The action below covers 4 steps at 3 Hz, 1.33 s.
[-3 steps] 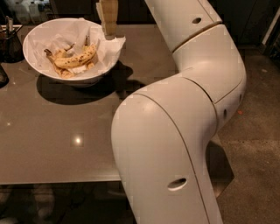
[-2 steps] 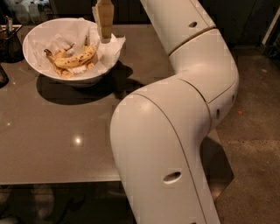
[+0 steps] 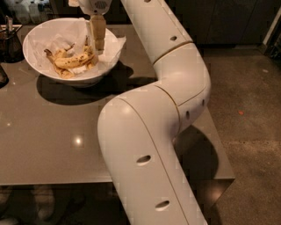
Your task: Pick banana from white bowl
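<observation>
Hovering inside the white bowl [image 3: 30,52], the gripper [image 3: 97,35] hangs just above the banana [image 3: 74,60], which lies unlifted; its grip state cannot be told

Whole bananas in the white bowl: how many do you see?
1. The banana lies across the white bowl, the gripper hanging just above it. Shorter brown pieces sit beside it; paper may hide more.

Arm [image 3: 145,149] bent at elbow [image 3: 184,83], extends forward-left; gripper [image 3: 98,46] at far end points down at a slant, wrist [image 3: 95,6] seemingly tilted.
</observation>
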Motion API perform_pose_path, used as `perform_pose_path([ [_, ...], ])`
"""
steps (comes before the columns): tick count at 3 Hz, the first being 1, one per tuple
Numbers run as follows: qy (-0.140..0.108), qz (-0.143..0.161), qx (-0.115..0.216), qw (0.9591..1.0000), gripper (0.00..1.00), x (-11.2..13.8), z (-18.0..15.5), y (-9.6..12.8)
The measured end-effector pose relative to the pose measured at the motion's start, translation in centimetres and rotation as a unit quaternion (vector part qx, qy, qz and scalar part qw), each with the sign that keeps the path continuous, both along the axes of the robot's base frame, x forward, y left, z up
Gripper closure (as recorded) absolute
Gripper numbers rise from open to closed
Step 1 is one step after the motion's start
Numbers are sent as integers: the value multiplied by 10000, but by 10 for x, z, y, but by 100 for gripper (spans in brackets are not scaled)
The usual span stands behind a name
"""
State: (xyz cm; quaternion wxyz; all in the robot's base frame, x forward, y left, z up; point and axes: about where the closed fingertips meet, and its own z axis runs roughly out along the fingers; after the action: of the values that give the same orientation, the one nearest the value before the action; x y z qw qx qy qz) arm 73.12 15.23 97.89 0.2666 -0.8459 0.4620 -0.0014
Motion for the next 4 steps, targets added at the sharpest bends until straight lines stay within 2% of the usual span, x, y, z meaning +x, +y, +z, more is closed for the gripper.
perform_pose_path([
  [3,340,25,61,9994,14,10,-36,15],
  [4,434,35,51,9990,23,10,-45,18],
])
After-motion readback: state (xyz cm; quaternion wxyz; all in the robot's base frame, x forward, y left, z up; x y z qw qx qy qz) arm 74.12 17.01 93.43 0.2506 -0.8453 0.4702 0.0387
